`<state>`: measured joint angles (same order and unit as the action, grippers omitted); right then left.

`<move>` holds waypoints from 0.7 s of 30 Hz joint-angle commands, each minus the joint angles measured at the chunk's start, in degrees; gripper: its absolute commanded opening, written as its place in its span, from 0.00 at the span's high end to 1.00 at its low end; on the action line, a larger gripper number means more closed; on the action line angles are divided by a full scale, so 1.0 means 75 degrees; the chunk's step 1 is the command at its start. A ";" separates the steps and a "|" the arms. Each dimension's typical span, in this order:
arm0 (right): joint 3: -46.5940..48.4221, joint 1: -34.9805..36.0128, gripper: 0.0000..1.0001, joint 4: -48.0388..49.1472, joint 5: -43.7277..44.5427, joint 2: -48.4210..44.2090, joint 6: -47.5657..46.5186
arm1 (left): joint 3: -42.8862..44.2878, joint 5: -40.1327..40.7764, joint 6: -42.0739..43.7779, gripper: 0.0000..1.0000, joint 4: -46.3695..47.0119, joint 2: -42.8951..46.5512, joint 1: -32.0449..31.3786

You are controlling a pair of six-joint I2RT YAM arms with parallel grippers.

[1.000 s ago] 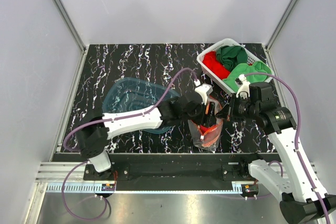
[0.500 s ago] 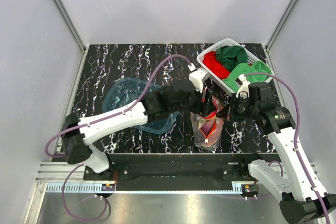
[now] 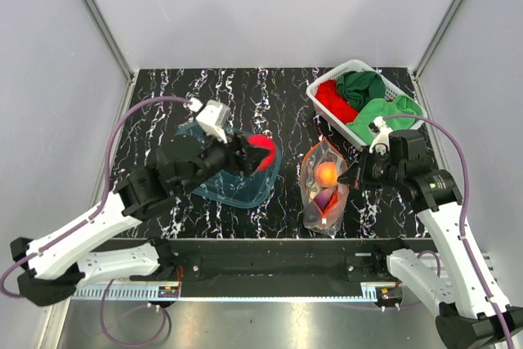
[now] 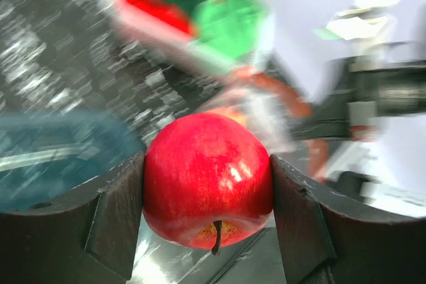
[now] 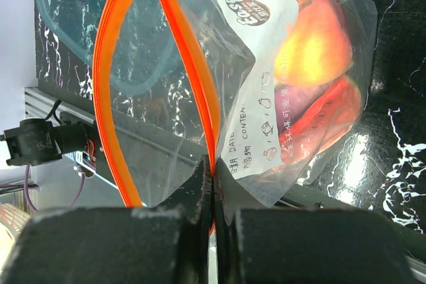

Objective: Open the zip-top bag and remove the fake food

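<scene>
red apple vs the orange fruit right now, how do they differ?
Colour: the red apple is glossy red; the orange fruit is orange-peach.
Place: the red apple is out of the zip-top bag, clamped in the left gripper by the blue tub; the orange fruit lies inside the bag, whose zip strip the right gripper pinches.
Shared: both look round.

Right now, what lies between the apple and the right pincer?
The bag, mouth open, orange fruit inside; the top view shows it.
</scene>
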<state>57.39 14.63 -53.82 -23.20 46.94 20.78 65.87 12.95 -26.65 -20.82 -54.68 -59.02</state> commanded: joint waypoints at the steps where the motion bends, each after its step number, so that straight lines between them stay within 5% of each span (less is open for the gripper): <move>1: 0.0001 0.0088 1.00 0.0262 0.0011 -0.0094 -0.0004 | -0.0952 0.0383 -0.0477 1.00 -0.1008 0.0165 0.0988; 13: -0.0046 0.0123 1.00 0.0368 0.0035 -0.0246 0.0007 | -0.2641 0.0547 -0.1426 1.00 -0.0847 -0.1498 0.1284; 21: -0.0046 0.0112 1.00 0.0379 -0.0047 -0.0352 -0.0028 | -0.2934 0.0558 -0.1567 0.49 -0.0259 -0.2108 0.1307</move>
<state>56.93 15.03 -52.99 -23.38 44.64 20.78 44.51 15.53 -37.19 -27.64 -69.04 -49.58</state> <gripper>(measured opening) 0.010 0.690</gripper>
